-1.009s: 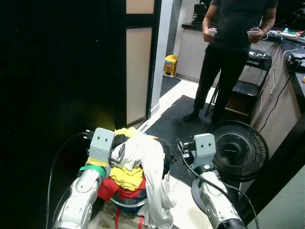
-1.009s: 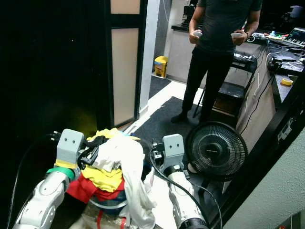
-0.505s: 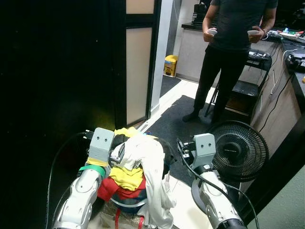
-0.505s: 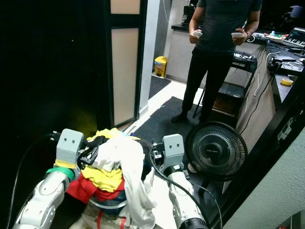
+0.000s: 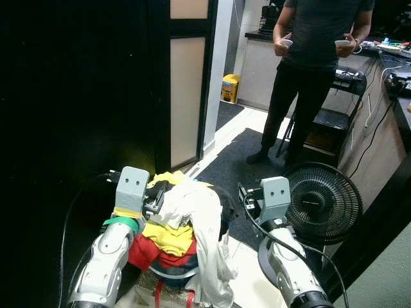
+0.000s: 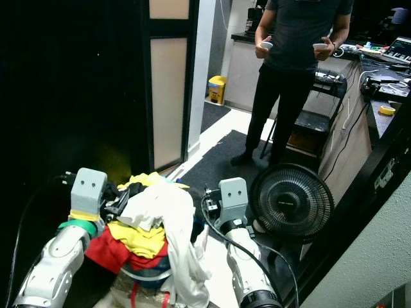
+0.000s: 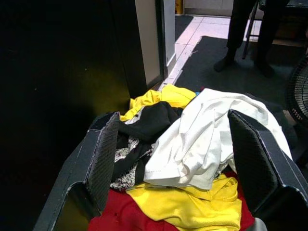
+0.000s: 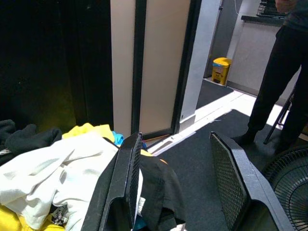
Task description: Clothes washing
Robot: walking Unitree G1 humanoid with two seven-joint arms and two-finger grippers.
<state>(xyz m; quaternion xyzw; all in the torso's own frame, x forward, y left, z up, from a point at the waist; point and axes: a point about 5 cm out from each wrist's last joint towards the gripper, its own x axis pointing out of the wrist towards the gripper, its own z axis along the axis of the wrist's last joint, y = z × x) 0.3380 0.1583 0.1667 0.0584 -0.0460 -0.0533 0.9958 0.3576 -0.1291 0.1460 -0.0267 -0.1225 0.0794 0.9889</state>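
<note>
Left wrist view looks along the left gripper [image 7: 175, 149], whose two black fingers stand spread wide with the heap of clothes [image 7: 183, 163] between and under them. Nearest between the jaws lie a yellow shirt [image 7: 192, 204] and a red garment [image 7: 113, 219]; a white shirt [image 7: 202, 134] drapes across the middle, a black garment [image 7: 149, 120] lies by the left-hand finger, and a second yellow piece [image 7: 163, 96] pokes out beyond.

From the head, the clothes sit piled in a laundry basket [image 5: 170, 276] between the two arms, the white shirt hanging over its near edge. The right gripper [image 8: 180, 180] hovers at the heap's right side, jaws likewise parted and holding nothing, with a dark garment [image 8: 161, 190] just below them.

Right of that gripper stands a black floor fan [image 5: 324, 202] on a dark mat [image 5: 247, 160]. Ahead of both jaws rises a dark-framed door with frosted panels [image 5: 187, 90]. Farther off a person in dark clothes [image 5: 308, 77] stands holding a controller in each hand, and a small yellow bin [image 5: 230, 88] rests against the far wall.
</note>
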